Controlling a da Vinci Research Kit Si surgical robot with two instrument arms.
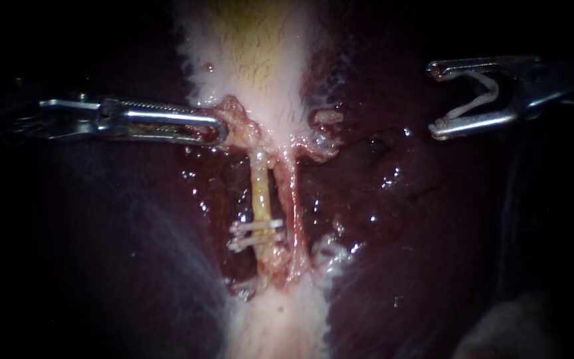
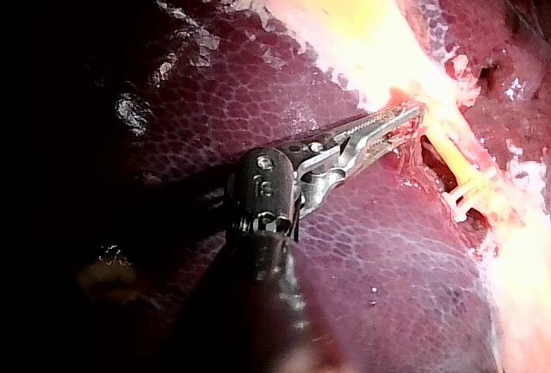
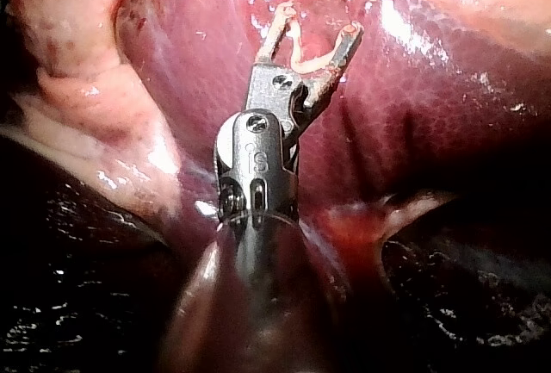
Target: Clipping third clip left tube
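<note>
Endoscope view shows our left instrument [image 1: 220, 129] coming in from the left. Its claw is clenched on the edge of the gallbladder [image 1: 260, 53], just above the tubes, and it pulls that edge to the side. Our right instrument [image 1: 435, 98] hangs well apart, over the dark liver [image 1: 433, 233]. Its claw stands wide, but it is grasping a new clip [image 1: 476, 100], a white bent one that touches both sides of the claw.

The left tube [image 1: 260, 189] is the yellow one. It runs down from the gallbladder, just beside the red right tube [image 1: 291, 199]. Two clips [image 1: 255, 226] already sit across it low down, close together.

We think the job now is to bring the new clip over to the yellow tube. We should come in slowly with the claw wide. The tube should go right inside the bend of the clip. We should take the yellow tube only, not the red one next to it. A good spot looks like the bare part above the two clips, with some room left between. Our left instrument should keep its pull so the tube stays straight.
</note>
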